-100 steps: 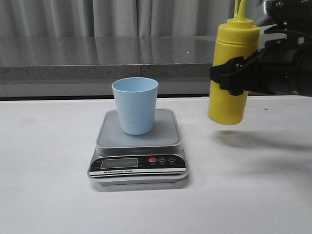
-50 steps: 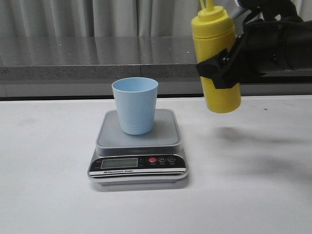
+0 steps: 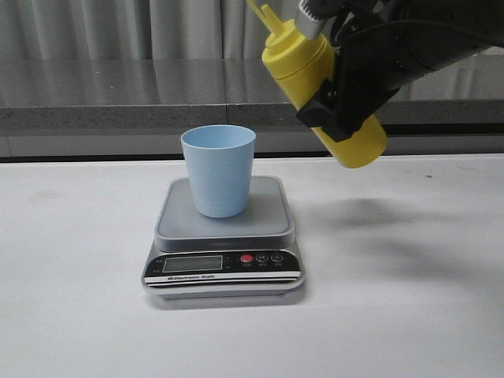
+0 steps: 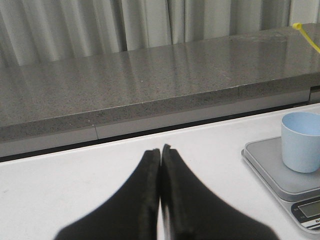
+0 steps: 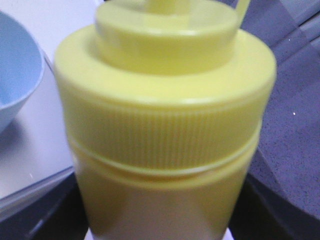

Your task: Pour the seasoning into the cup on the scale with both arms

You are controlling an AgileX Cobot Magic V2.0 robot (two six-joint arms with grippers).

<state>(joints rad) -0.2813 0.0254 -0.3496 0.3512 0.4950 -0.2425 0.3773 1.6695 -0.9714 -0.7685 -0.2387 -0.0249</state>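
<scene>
The pale blue cup (image 3: 219, 169) stands upright on the grey platform of the scale (image 3: 272, 216). My right gripper (image 3: 335, 102) is shut on the yellow seasoning bottle (image 3: 303, 59) and holds it in the air to the right of and above the cup, tilted with its nozzle up and to the left. In the right wrist view the bottle (image 5: 165, 125) fills the frame, with the cup's rim (image 5: 15, 65) beside it. My left gripper (image 4: 160, 150) is shut and empty, high over the table, left of the scale (image 4: 267, 165) and the cup (image 4: 301, 140).
A grey stone ledge (image 3: 157, 94) and curtains run along the back of the white table (image 3: 79, 315). The scale's display and buttons (image 3: 224, 264) face the front.
My right gripper has carried the bottle up and to the left, towards the cup, and tipped it from upright to a leftward slant. The cup, the scale have not moved.
</scene>
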